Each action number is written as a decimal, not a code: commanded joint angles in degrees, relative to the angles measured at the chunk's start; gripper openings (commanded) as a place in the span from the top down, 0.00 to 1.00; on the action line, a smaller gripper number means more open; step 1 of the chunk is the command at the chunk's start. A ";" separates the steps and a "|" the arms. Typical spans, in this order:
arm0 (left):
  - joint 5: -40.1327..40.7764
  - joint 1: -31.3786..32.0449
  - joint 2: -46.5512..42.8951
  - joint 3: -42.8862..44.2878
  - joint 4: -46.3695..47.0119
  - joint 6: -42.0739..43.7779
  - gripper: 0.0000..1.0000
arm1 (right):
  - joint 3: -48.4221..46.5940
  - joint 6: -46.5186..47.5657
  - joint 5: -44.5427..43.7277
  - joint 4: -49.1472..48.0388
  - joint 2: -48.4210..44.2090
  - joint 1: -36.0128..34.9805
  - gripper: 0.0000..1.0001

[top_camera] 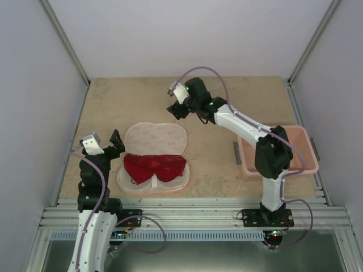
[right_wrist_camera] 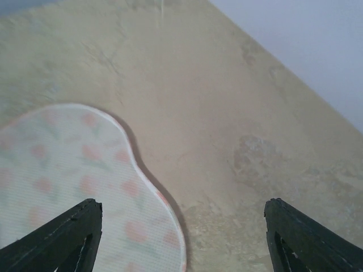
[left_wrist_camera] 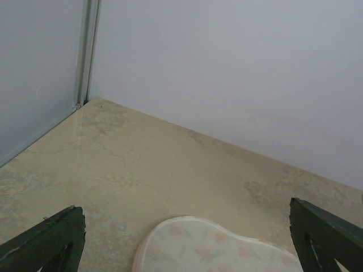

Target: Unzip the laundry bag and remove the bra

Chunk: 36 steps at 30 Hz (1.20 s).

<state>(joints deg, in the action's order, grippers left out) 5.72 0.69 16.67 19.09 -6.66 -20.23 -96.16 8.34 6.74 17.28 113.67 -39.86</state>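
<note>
Lying unzipped and spread flat on the table point(top_camera: 113, 96), the laundry bag point(top_camera: 156, 137) held the bra point(top_camera: 154, 165) in its near half; the left gripper point(top_camera: 117, 143), just beside its left edge, and the right gripper point(top_camera: 180, 111), past its far right corner, both gaped wide, empty.

A: We see the overhead view as bright and even, with soft, diffuse light. There is no glare on the bench point(top_camera: 227, 107), and the shadows are faint and soft-edged.

B: Agreed. We find the right wrist view the softest. The print on the laundry bag point(right_wrist_camera: 62, 170) is smeared, and a dark shadow hugs its rim on the bench.

A: The fingers point(right_wrist_camera: 57, 241) of the right claw point(right_wrist_camera: 182, 221) look almost black to us, with little detail.

B: In the left wrist view we note a pale sheen on the bench beside the left wall point(left_wrist_camera: 34, 68). The focus there is somewhat crisper.
</note>
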 commanded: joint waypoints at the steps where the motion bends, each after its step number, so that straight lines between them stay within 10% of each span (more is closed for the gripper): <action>1: -1.09 -0.51 -0.71 -0.77 1.83 -0.30 0.01 | -1.57 -1.28 4.79 4.34 -7.68 1.91 0.22; 13: -1.40 -0.51 -1.52 -1.16 2.27 -0.25 0.01 | 19.14 -10.77 -16.07 24.95 -39.73 12.99 0.34; 21: -1.71 -0.51 -2.14 -1.21 2.53 -0.34 0.01 | 35.12 -19.13 -18.64 29.63 -53.23 22.82 0.98; 36: -2.30 -0.51 -3.39 -1.66 3.11 -0.38 0.01 | 41.18 -23.30 -0.42 31.34 -44.21 28.78 1.00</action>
<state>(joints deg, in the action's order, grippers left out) 4.82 0.58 13.89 18.24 -5.48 -20.23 -57.91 -12.49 1.30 48.53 71.00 -11.38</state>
